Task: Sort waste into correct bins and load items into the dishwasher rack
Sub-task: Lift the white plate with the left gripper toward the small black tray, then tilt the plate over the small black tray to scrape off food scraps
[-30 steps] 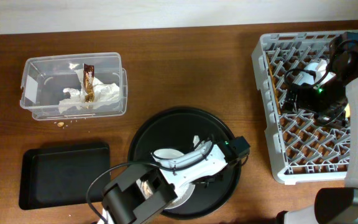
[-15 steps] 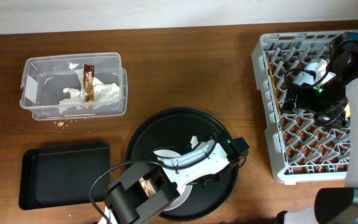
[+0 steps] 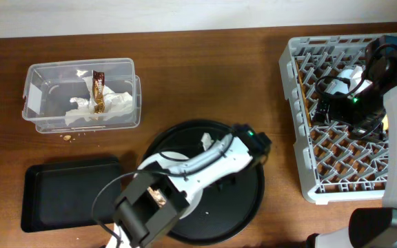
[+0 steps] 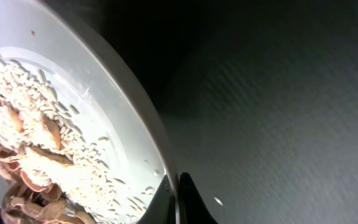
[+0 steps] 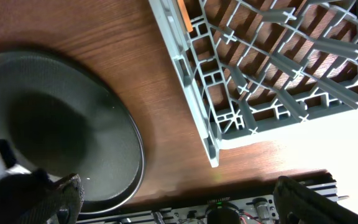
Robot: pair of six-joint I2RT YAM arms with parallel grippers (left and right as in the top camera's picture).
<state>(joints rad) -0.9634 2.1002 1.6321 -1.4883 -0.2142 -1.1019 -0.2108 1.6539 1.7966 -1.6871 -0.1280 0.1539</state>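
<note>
Tissue [image 3: 119, 103] and wrapper [image 3: 98, 89] binned, far-left tub [image 3: 27, 96]. Scraps [image 4: 23, 155] undumped on plate [image 4: 104, 93], left gripper [image 4: 179, 200] pinching its rim; right gripper [image 5: 182, 199] splayed wide above rack [image 3: 291, 117].

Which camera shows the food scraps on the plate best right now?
Left wrist: the food scraps fill its left side, heaped on the plate, close and sharp. Overhead shows only a small brown patch of them. Right wrist shows none, only the round black tray and rack.
</note>
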